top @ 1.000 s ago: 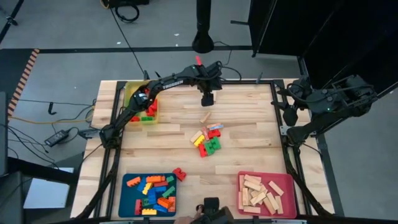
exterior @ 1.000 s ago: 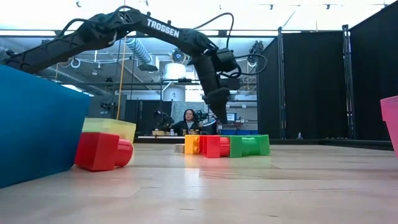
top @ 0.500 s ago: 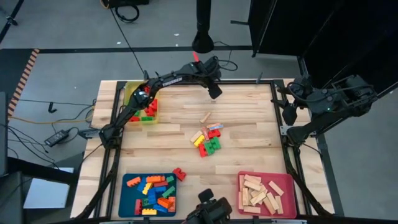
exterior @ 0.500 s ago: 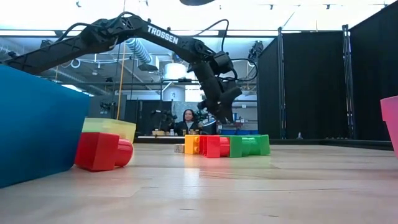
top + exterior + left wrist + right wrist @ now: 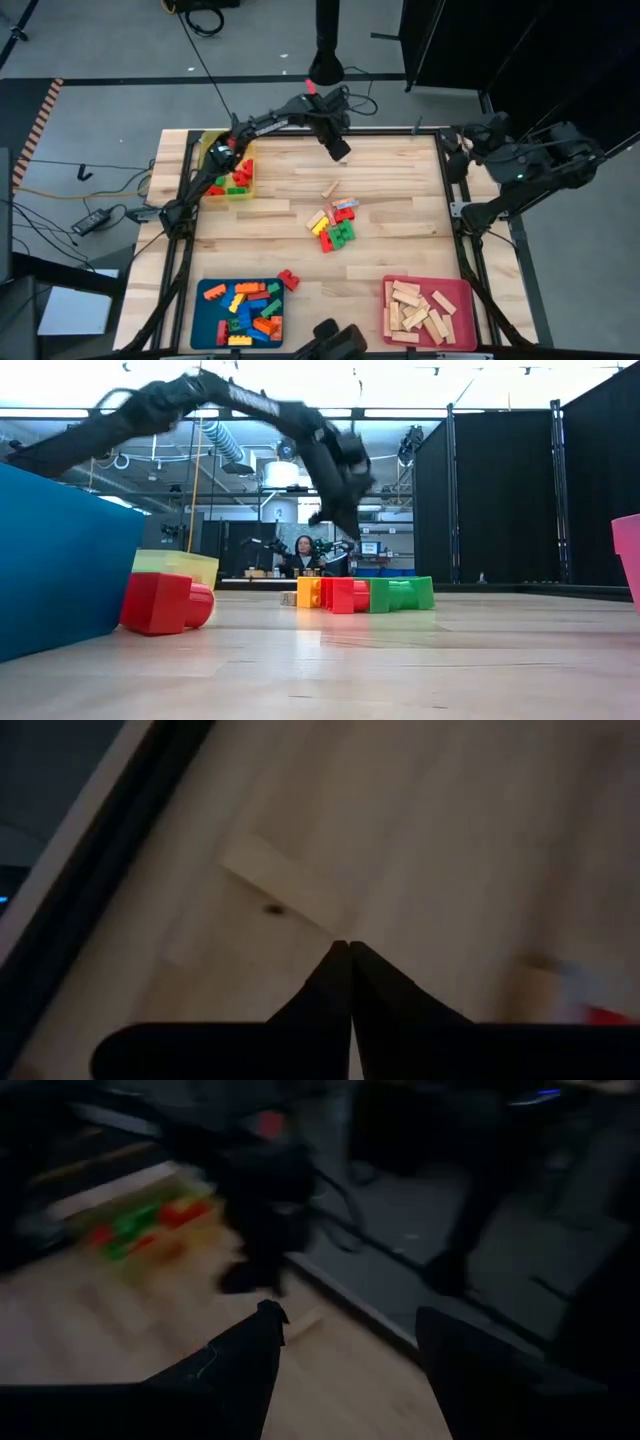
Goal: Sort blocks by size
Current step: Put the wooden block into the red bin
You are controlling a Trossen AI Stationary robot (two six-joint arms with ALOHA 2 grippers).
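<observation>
Table (image 5: 400,250); blocks (image 5: 331,226) near closed left end effector (image 5: 338,149)

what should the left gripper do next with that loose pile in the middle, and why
Probably reopen and come down over the wooden bar lying apart from the loose pile. The left gripper hangs shut and empty above the table's far edge, nearest that bar, and the pink tray already holds many other wooden bars.

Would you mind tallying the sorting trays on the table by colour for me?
Yellow tray: 1
Blue tray: 1
Pink tray: 1
Total: 3
</observation>
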